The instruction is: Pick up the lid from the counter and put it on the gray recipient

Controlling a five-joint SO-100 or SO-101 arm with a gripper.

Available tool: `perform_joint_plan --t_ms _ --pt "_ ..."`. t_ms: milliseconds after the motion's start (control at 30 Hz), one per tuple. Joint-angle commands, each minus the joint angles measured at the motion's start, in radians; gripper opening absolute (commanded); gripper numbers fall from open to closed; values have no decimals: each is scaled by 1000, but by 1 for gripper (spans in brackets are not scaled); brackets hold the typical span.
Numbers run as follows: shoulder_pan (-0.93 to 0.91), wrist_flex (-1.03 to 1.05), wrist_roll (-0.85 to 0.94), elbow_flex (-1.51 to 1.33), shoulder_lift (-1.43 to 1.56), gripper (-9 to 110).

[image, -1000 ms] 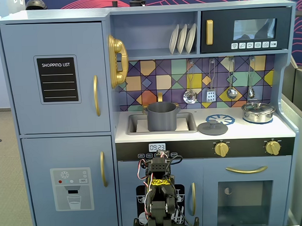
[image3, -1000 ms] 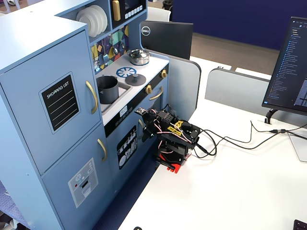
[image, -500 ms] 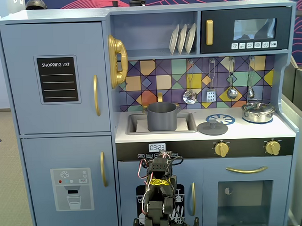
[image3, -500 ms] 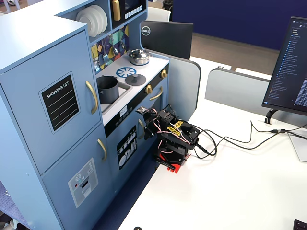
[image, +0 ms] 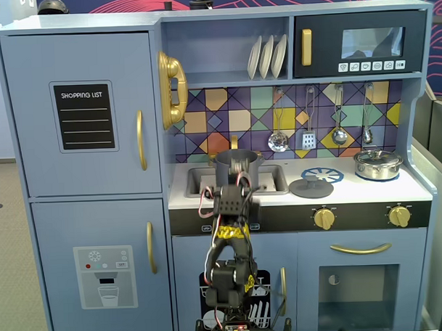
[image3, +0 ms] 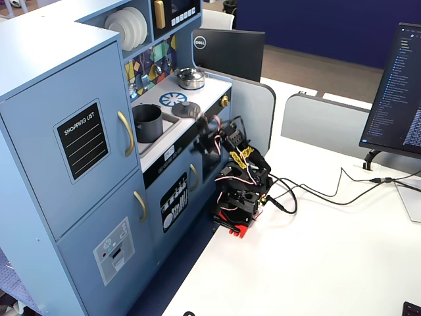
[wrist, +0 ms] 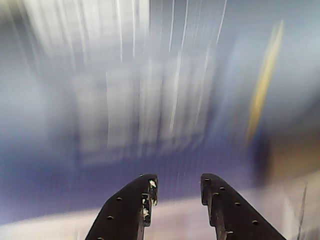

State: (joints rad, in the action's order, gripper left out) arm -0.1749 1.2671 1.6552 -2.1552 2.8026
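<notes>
On the counter (image: 367, 193) the lid (image: 311, 186) was left flat beside the pot (image: 237, 169) — untouched — while the gripper (wrist: 176, 192), fingers slightly parted and empty, was raised toward it.

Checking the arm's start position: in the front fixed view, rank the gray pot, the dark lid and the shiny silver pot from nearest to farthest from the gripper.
Gripper sits at the counter's front edge.
1. Gray pot: in the sink, directly behind the gripper.
2. Dark lid: on the counter, to the right.
3. Shiny silver pot: far right of the counter.
</notes>
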Motion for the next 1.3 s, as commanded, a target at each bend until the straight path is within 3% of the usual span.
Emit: perform_joint_plan --t_ms 0,200,267,433,600,733,1267 --pt "-103 -238 -40 112 -43 0" --pt "-275 -833 -77 -160 23 0" --pt "-305 -934 -72 -206 5 0" --pt "-382 -1048 -41 -219 -120 2" --pt "-431 -1187 -77 -209 -242 24" --pt "-454 -1266 -74 -209 -310 31" --pt "-448 -1523 -43 -150 -615 28"
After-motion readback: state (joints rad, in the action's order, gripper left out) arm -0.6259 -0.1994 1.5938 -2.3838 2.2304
